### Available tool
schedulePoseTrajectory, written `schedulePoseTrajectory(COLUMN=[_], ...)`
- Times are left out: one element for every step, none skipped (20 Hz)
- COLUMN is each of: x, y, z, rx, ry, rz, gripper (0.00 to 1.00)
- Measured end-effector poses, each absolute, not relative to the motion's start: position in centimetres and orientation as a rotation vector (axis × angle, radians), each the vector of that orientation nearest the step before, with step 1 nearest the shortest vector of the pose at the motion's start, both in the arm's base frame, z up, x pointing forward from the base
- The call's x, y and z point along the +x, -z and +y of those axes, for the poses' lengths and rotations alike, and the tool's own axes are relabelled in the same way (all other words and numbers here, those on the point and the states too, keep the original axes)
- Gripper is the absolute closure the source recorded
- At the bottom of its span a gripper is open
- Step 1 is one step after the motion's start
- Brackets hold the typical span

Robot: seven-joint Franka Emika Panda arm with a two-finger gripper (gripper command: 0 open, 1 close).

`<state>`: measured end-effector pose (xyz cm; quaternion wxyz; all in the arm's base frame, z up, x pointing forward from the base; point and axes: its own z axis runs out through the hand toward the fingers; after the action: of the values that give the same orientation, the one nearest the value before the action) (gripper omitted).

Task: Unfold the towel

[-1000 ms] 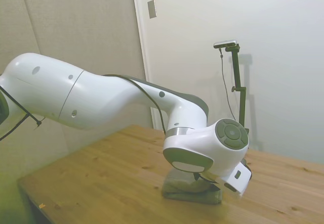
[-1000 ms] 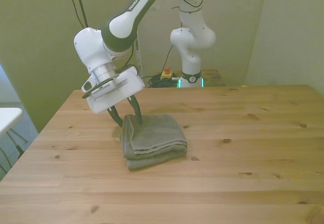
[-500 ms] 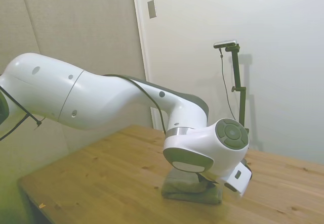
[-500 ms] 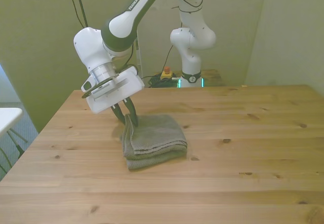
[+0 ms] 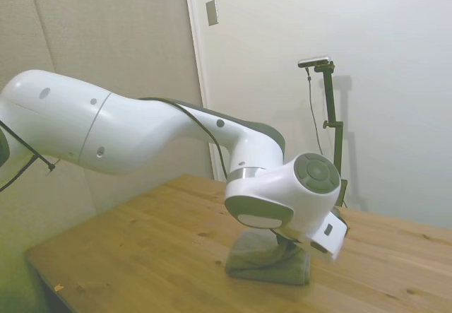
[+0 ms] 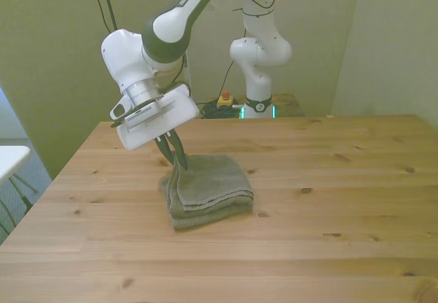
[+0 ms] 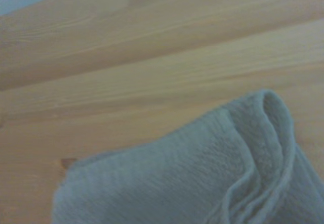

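Note:
The grey-green towel (image 6: 209, 190) lies folded in layers on the wooden table (image 6: 328, 200), toward the front view's left. My gripper (image 6: 176, 161) is shut on the towel's top layer at its far left corner, and that corner is drawn up into a small peak. In the side view the towel (image 5: 265, 260) sits under the white wrist, which partly hides the fingers. The wrist view shows the towel (image 7: 202, 183) close up, its edge bunched into ridges over the table boards.
The table's left edge (image 6: 48, 187) in the front view is a short way from the towel. A wall stands behind the table in the side view.
The fingers have closed on the towel's far left corner and the gripper has risen slightly, pulling that corner up off the stack.

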<state>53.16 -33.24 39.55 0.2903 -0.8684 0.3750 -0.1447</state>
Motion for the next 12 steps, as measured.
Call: schedulePoseTrajectory(x=[53.5, 53.8, 54.1, 54.2, 54.3, 54.4, 54.4, 54.4, 54.4, 54.2, 54.0, 53.8], y=[-40.6, -41.7, -42.5, -43.3, -43.7, -44.0, -44.2, -44.3, -44.4, -44.5, -44.7, -44.9], z=[-32.1, -30.8, -29.5, -28.0, -26.4, -24.7, -22.8, -20.8, -18.9, -17.1, -15.5, -14.3], rx=[-2.319, -2.323, -2.328, -2.337, -2.352, -2.373, -2.401, -2.426, -2.446, -2.464, -2.478, -2.492], ry=[0.392, 0.394, 0.394, 0.392, 0.388, 0.383, 0.371, 0.353, 0.339, 0.328, 0.322, 0.323], rz=[0.985, 0.968, 0.951, 0.934, 0.916, 0.912, 0.918, 0.923, 0.918, 0.91, 0.896, 0.885], gripper=[1.0, 1.0, 1.0, 1.0, 1.0, 1.0, 1.0, 1.0, 1.0, 1.0, 1.0, 1.0])
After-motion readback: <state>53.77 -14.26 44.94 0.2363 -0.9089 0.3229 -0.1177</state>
